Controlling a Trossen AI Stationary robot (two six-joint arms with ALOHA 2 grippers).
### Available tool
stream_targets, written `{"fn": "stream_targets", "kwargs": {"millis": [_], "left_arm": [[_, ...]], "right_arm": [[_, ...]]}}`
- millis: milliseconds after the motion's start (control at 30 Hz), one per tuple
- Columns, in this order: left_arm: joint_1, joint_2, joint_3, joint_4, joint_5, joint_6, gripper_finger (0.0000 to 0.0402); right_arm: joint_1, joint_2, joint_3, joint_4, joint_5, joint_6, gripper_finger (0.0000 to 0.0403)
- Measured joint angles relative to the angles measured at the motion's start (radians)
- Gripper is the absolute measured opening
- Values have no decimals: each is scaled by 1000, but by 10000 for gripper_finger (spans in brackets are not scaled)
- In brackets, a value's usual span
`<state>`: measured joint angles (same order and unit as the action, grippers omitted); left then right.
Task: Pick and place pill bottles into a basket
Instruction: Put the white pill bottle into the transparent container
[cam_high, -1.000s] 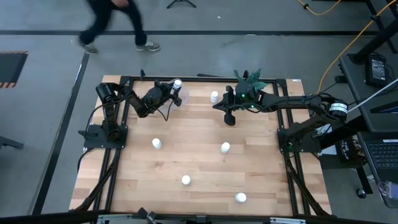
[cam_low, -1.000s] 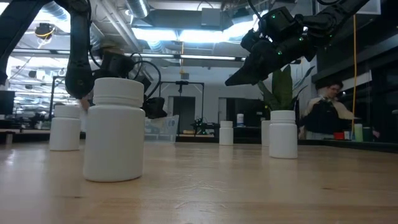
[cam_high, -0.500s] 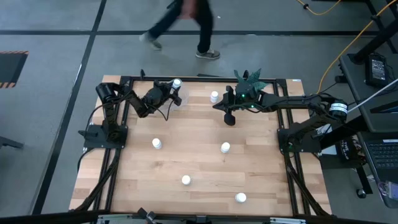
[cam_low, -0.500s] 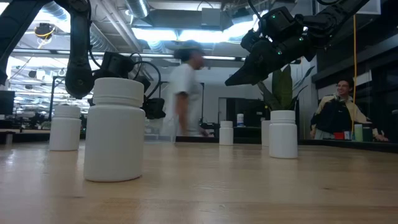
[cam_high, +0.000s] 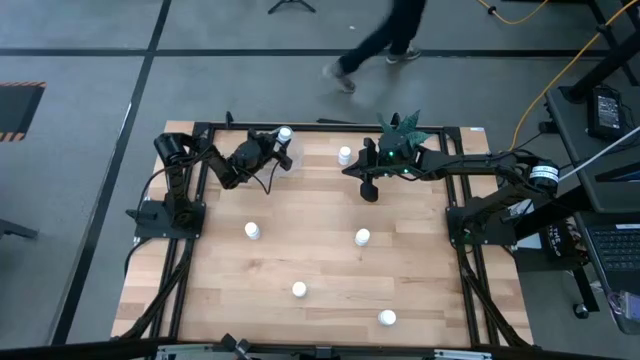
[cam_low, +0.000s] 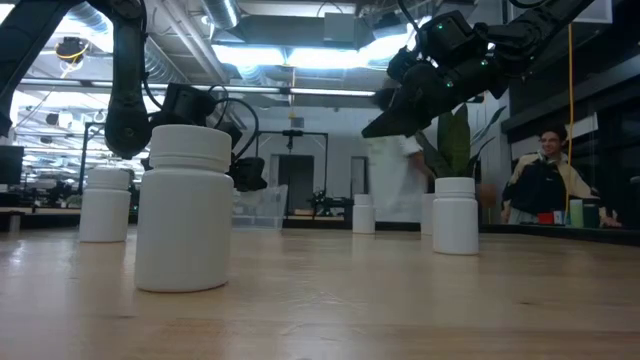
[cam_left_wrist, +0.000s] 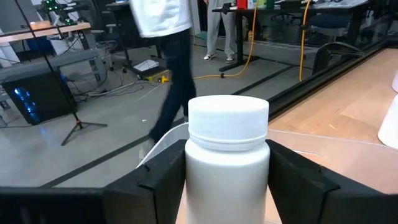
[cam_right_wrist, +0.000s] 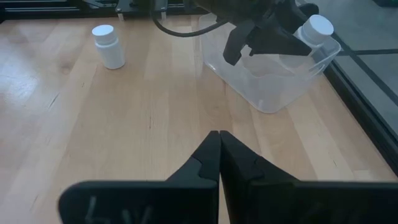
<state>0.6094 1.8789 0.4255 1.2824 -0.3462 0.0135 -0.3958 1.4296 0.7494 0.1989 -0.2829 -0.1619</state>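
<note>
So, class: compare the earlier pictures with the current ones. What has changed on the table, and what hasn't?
On the table, nothing visibly changed. The left gripper still holds a pill bottle over the basket; the right gripper stays shut near the plant. Only a person walked across behind the table.

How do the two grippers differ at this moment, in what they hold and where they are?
The left gripper is shut on a pill bottle, while the right gripper is shut with nothing between its fingers. The left gripper holds its bottle over the clear basket at the table's far edge; the right gripper hangs above bare tabletop near the plant pot. Both are raised off the table.
</note>
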Motion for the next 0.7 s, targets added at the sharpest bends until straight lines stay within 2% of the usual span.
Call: {"fn": "stream_targets", "kwargs": {"millis": [567, 700], "left_arm": [[0, 0, 0, 0, 0, 1, 203], [-3, 0, 0, 31, 0, 46, 205]], "right_arm": [[0, 0, 0, 0, 0, 0, 7], [0, 0, 0, 0, 0, 0, 7]]}}
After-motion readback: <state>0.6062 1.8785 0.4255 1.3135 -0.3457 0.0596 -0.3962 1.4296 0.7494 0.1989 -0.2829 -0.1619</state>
